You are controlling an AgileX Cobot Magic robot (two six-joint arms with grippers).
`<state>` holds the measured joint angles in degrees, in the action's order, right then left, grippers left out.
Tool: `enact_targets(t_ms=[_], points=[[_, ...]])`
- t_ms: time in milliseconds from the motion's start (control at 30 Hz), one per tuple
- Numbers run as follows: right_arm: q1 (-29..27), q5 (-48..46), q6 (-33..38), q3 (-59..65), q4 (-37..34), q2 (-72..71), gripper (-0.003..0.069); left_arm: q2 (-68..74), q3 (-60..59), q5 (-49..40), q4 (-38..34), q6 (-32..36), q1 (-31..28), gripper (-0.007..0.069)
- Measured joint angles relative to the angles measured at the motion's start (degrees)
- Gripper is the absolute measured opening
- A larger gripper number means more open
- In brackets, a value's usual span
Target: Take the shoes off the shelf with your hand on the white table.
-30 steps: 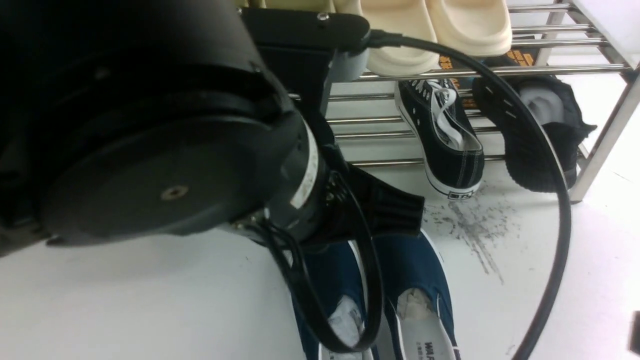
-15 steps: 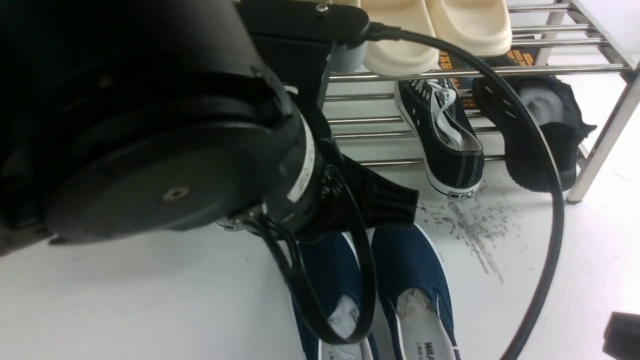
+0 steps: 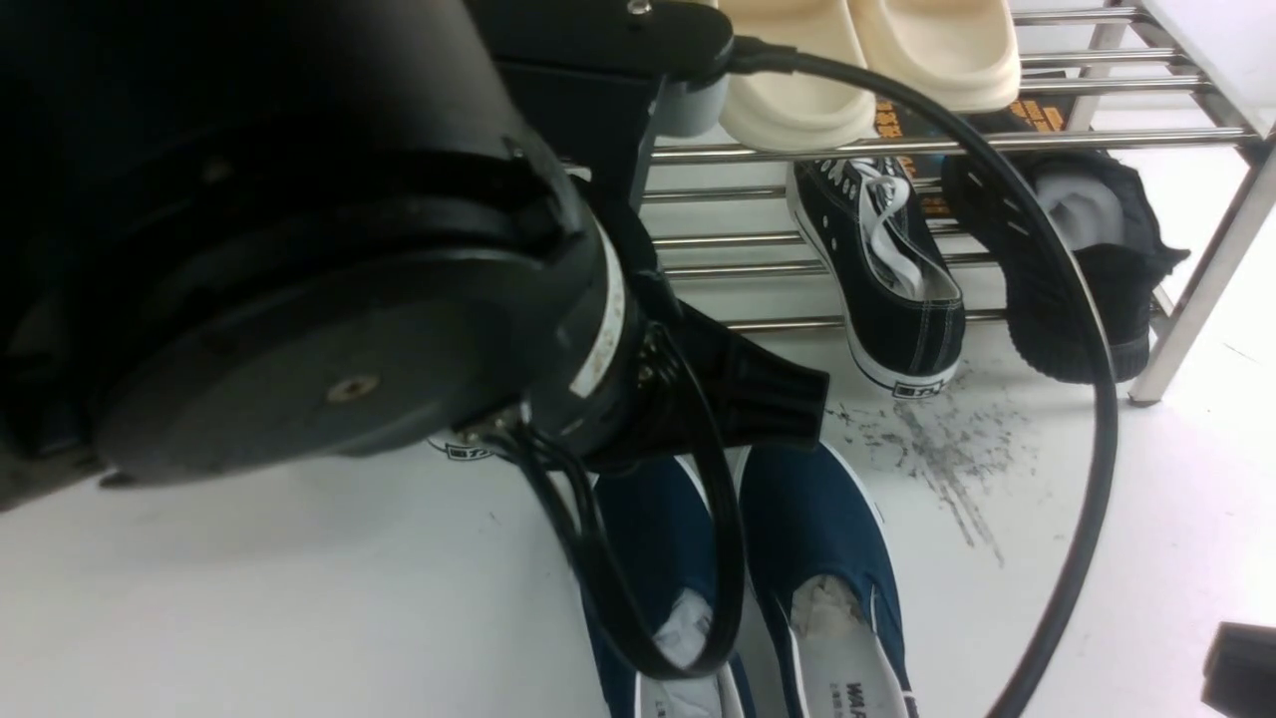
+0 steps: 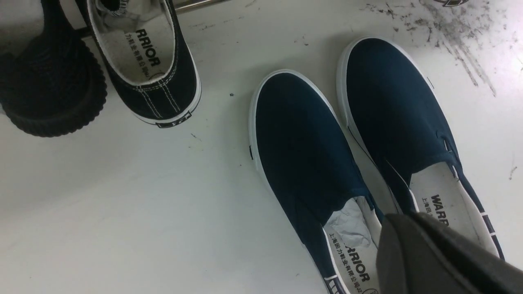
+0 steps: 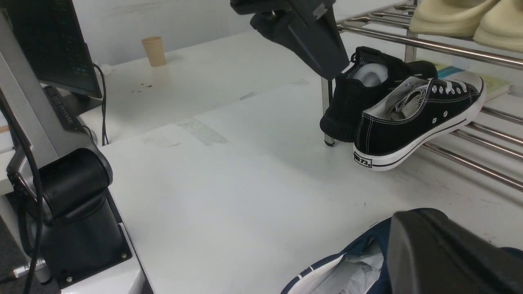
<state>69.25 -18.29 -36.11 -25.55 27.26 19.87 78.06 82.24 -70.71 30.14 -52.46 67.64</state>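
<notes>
We find bare table left of the 2 navy shoes, and more to their right past the scuff patch. Ahead, the shelf bars the way: a black sneaker and a black knit shoe lean out from its lower tier, and cream slides fill the upper one. The left arm and its looping cable crowd the space above the shoes.

Lab: monitor, white table.
</notes>
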Motion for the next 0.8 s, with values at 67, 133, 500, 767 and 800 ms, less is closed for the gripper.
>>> enact_targets(t_ms=[67,133,500,767,800], points=[[0.0,0.0,0.0,0.0,-0.3,0.3,-0.0003,0.0,0.0,0.0,0.1,0.0,0.0,0.0019],[0.0,0.0,0.0,0.0,-2.4,0.6,-0.0003,0.0,0.0,0.0,0.1,0.0,0.0,0.0020],[-18.3,0.1,0.0,0.3,-13.0,0.0,0.0004,0.0,0.0,0.0,6.5,0.0,0.0,0.0029],[-48.2,5.9,-0.2,10.5,-16.8,-7.2,0.0010,-0.1,0.0,0.0,12.6,1.6,0.0,0.0032],[-50.9,6.0,-0.2,12.1,-16.8,-8.1,0.0010,-0.1,0.0,0.0,13.3,2.0,0.0,0.0032]])
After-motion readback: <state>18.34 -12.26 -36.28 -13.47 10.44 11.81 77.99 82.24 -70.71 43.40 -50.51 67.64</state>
